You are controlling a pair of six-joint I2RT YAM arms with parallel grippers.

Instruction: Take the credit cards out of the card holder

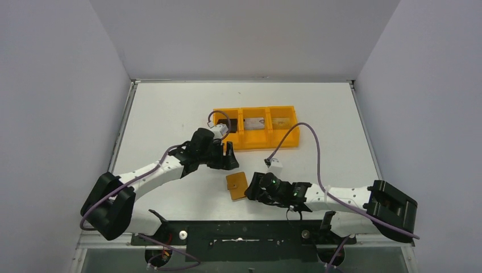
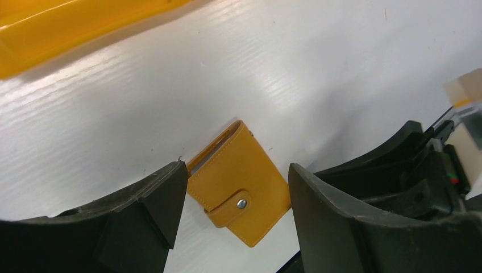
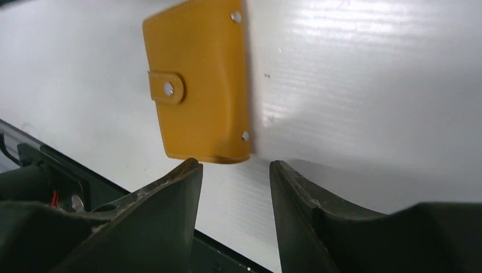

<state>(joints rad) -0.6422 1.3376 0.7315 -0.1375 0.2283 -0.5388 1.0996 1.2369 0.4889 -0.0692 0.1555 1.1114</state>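
Note:
The card holder [image 1: 237,185] is a tan-brown wallet lying flat on the white table, closed, with its snap strap fastened. It also shows in the left wrist view [image 2: 239,182] and the right wrist view [image 3: 199,85]. My left gripper [image 1: 230,154] [image 2: 236,170] is open and empty, above and just behind the wallet. My right gripper [image 1: 250,190] [image 3: 234,165] is open and empty, with its fingertips close to the wallet's near right edge. A black item, a pale grey card and a yellowish item lie in the orange tray. Any cards inside the wallet are hidden.
The orange three-compartment tray [image 1: 267,141] stands behind the wallet at mid-table, and its edge shows in the left wrist view [image 2: 57,28]. My left wrist covers part of its left compartment. My right arm [image 2: 432,170] is close to the right of the left gripper. Grey walls enclose the table.

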